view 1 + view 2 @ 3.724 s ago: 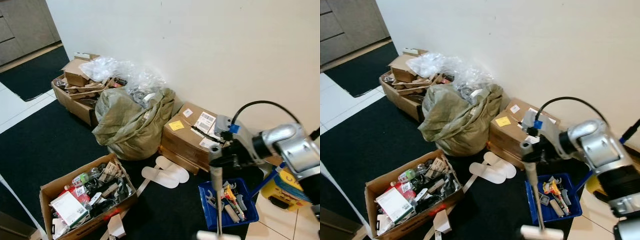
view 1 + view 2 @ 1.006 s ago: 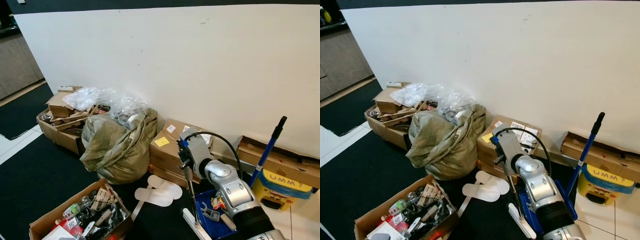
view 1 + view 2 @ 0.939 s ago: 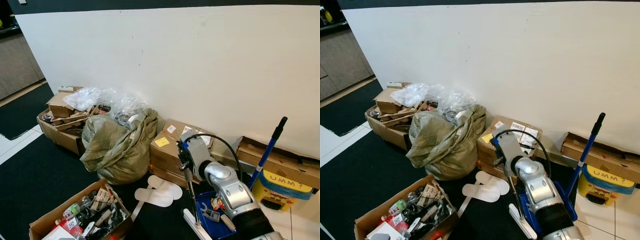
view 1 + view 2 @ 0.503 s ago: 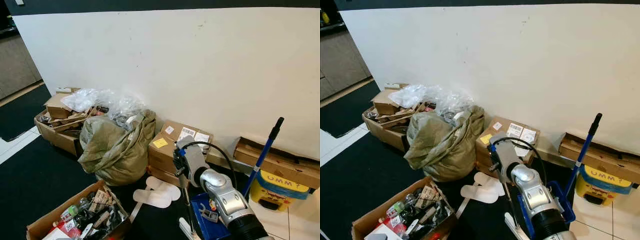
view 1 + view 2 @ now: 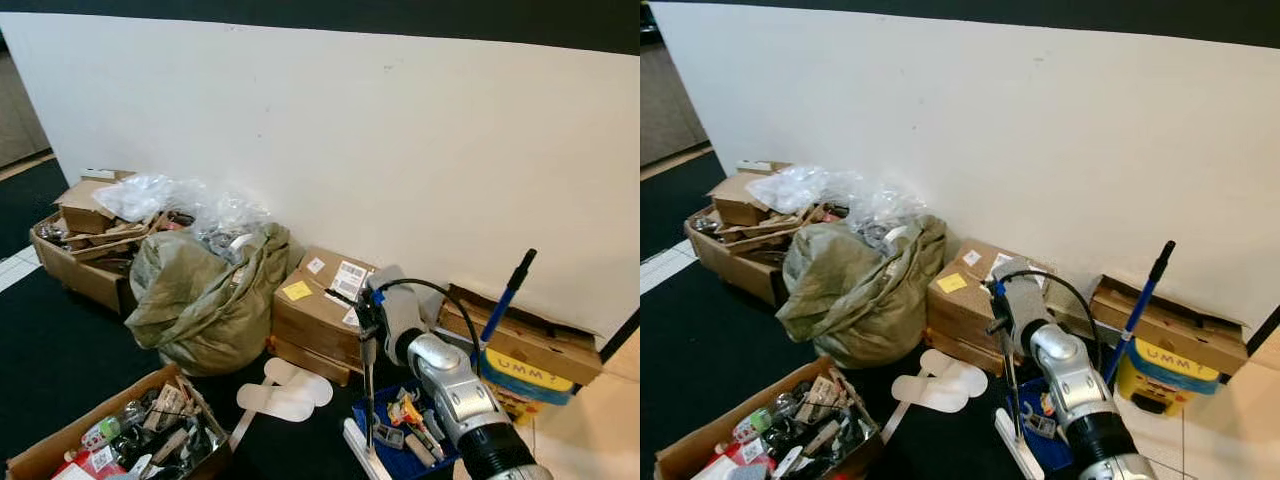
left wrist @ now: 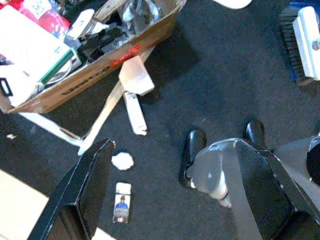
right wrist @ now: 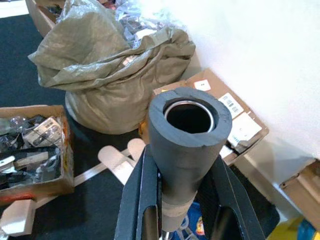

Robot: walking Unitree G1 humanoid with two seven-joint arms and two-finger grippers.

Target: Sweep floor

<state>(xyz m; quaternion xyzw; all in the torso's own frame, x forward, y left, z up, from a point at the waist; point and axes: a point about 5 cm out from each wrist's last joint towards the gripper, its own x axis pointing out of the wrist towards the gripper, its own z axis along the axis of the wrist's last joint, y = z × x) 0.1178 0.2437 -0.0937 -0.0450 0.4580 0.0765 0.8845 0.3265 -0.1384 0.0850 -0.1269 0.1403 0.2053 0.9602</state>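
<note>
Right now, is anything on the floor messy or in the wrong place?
Yes. Scraps lie loose on the black carpet beside the open cardboard box: cardboard strips, a white crumpled bit and a small card. White slippers lie near the sack.

A black carpet [image 5: 60, 370] is covering most of the floor, giving way to pale tile [image 5: 590, 430] at 4 o'clock. An olive sack [image 5: 205, 300] is slumping at the centre, with an open carton of scraps [image 5: 85, 250] sitting at 9 o'clock against the wall. Sealed cardboard boxes [image 5: 315, 310] are standing just beside the sack at 3 o'clock. White slippers [image 5: 280, 390] are lying in front of them. A cluttered open box [image 5: 120, 440] is resting at 7 o'clock. A blue crate [image 5: 405, 445] is sitting at 5 o'clock, a yellow container [image 5: 530, 380] beyond it. Paper bits [image 6: 122, 161] and a small card [image 6: 121, 208] are lying on the carpet.
</note>
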